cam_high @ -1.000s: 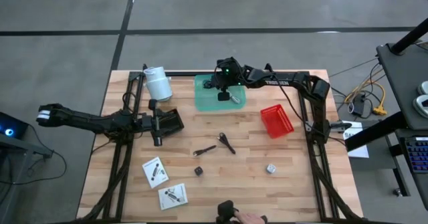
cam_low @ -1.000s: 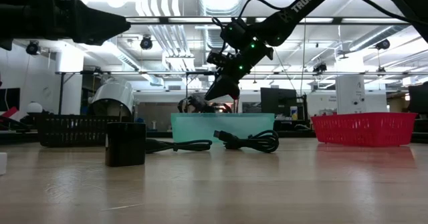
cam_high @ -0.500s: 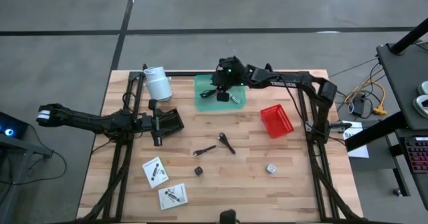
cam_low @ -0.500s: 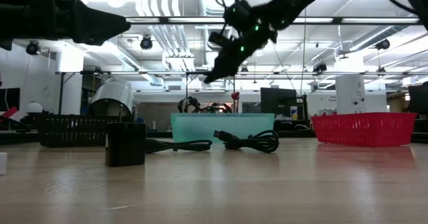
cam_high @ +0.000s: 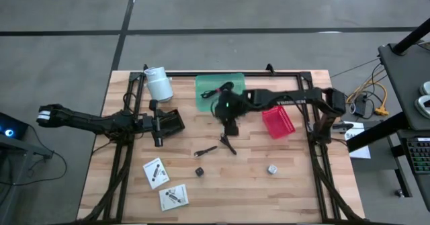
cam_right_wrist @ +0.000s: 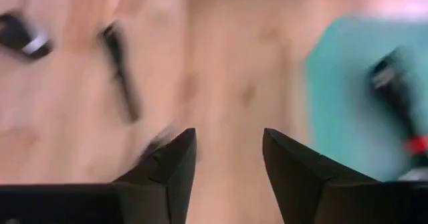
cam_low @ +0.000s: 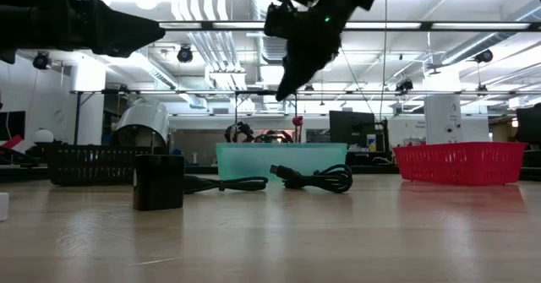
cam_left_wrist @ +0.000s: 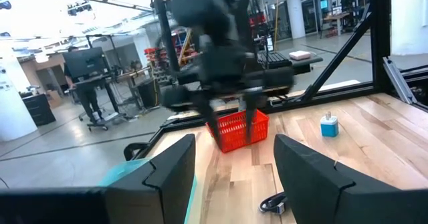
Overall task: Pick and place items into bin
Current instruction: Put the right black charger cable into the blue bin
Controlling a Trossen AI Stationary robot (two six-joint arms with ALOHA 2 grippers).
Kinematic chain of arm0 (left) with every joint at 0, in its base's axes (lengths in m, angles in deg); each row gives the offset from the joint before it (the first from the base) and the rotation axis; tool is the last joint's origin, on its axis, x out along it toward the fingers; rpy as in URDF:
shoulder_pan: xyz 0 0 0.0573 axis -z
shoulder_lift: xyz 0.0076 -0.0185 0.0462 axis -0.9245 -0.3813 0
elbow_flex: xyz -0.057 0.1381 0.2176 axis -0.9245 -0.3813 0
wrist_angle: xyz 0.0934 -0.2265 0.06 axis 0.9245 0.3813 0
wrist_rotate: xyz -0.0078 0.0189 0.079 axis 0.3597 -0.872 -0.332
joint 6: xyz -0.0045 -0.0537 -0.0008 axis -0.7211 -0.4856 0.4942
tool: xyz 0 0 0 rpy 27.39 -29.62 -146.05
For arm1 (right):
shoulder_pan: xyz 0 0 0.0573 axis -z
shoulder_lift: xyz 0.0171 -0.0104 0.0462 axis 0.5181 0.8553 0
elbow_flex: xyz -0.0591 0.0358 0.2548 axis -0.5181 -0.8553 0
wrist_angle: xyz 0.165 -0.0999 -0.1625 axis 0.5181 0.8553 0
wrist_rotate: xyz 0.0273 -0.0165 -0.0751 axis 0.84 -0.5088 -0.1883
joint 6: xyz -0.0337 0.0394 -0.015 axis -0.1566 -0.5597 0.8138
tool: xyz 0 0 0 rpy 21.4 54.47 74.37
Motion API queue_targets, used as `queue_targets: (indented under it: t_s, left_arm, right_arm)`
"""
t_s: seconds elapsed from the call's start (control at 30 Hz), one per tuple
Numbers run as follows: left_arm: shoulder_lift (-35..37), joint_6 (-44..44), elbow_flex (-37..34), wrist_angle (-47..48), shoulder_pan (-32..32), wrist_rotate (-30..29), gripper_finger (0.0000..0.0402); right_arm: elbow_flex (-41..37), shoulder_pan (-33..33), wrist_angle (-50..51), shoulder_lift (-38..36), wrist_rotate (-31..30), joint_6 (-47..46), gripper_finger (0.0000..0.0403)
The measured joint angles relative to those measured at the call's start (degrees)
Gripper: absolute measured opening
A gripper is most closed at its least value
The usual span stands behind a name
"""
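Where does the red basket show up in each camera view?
High view: red basket right of centre, beside the right gripper.
Low view: far right, at the table's back.
Left wrist view: centre, behind the right arm.
Right wrist view: not in it.
Shared landmark: the teal bin, beside it in the high and low views.

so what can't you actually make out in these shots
- Contents of the green bin: the high view shows a dark tangle too small to identify; the right wrist view shows them blurred.
- Print on the two white packets: too small in the high view.
- Items beneath the right gripper: motion blur in the right wrist view; its open fingers hold nothing.
- Black basket: contents hidden by the left gripper.
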State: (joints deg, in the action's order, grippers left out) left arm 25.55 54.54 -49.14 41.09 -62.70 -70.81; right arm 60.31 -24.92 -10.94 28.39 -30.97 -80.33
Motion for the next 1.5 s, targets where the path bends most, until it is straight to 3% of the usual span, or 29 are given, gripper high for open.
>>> queue_targets:
  t_s: [0.17, 0.5, 1.5]
  left_arm:
    - [0.0, 0.0, 0.0, 0.0, 0.0, 0.0, 0.0187]
    - [0.0, 0.0, 0.0, 0.0, 0.0, 0.0, 0.0187]
    - [-0.3, 0.0, 0.0, 0.0, 0.0, 0.0, 0.0187]
  right_arm:
    - [-0.1, -4.6, 8.8, 0.0, 0.0, -11.8, 0.0179]
    - [-6.7, -10.7, 3.2, 0.0, -0.2, -27.8, 0.0179]
    - [-20.9, -12.7, -13.2, 0.9, 0.0, -31.1, 0.0177]
